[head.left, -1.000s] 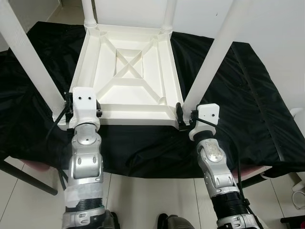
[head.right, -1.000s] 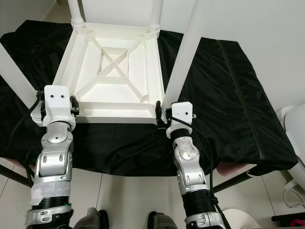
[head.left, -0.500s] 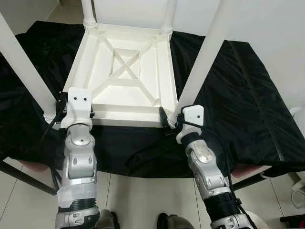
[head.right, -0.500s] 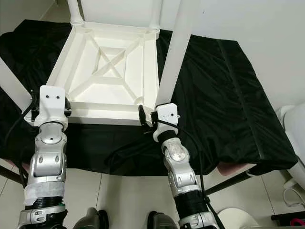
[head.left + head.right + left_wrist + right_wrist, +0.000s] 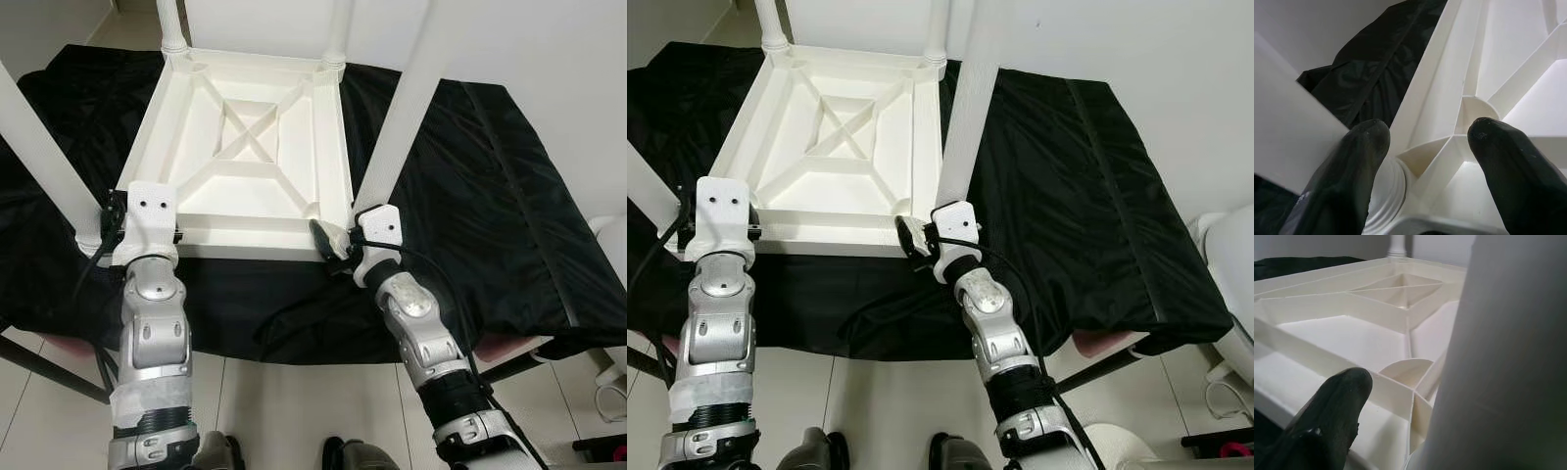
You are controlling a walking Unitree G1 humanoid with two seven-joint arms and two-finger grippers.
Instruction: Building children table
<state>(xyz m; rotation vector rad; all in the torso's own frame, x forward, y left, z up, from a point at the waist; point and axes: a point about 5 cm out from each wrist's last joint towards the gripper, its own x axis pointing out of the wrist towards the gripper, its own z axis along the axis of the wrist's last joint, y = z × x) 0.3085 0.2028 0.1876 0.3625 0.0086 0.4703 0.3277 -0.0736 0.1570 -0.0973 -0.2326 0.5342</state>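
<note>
Left gripper (image 5: 116, 217) is seen at the lower left of the head view, set at the near-left corner of the upturned white table top (image 5: 250, 147). Its fingers (image 5: 1359, 161) are spread in the wrist view, one on each side of the corner socket where the near-left leg (image 5: 44, 162) is threaded in; nothing is clamped.

Right gripper (image 5: 333, 240) is placed just below frame centre, at the near-right corner, hard against the base of the near-right leg (image 5: 402, 127). One black finger (image 5: 1332, 416) is visible beside the rib wall; the other is hidden behind the leg, so whether it is closed cannot be told.

Table top lies underside up on a bench covered with black cloth (image 5: 490, 196), ribs and cross brace showing. Two far legs (image 5: 171, 24) stand at the upper edge of the frame.

Judged step: seating or tightening the near legs in their sockets.

- Each leg is best gripped low, near the threaded collar, so it is not levered sideways.
- The leg should be kept upright while turned; a tilt risks cross-threading.
- The top may slide on the slick cloth, so one corner should be steadied while the other is worked.
</note>
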